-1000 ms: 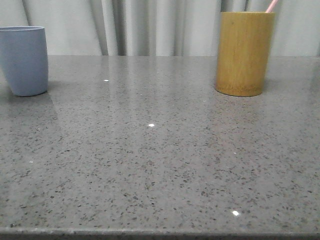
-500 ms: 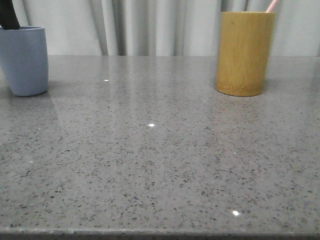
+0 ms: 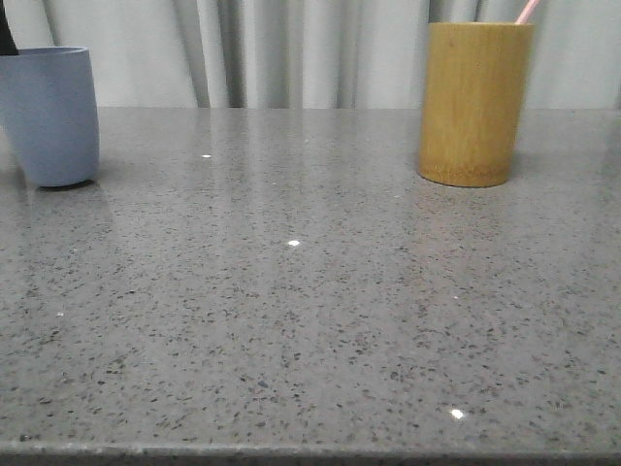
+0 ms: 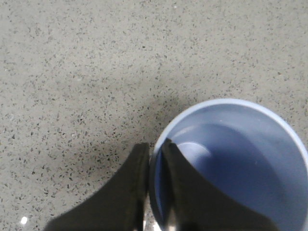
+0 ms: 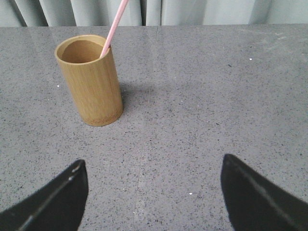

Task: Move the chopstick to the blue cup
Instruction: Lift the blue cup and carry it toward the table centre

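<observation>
The blue cup (image 3: 49, 116) stands at the far left of the table. In the left wrist view my left gripper (image 4: 155, 147) is shut on the rim of the blue cup (image 4: 240, 159), one finger inside and one outside. Only a dark sliver of it shows above the cup in the front view (image 3: 5, 31). One pale pink chopstick (image 3: 527, 11) pokes out of the yellow-brown bamboo holder (image 3: 474, 102) at the back right. My right gripper (image 5: 153, 166) is open and empty, well short of the holder (image 5: 91, 82) and its chopstick (image 5: 114, 26).
The grey speckled table (image 3: 310, 311) runs to a front edge at the bottom of the front view. Pale curtains (image 3: 291, 49) hang behind the table.
My left gripper's finger came into the blue cup from above. The cup has shifted slightly to the right and its rim sits a little higher. The holder and chopstick have not moved.
</observation>
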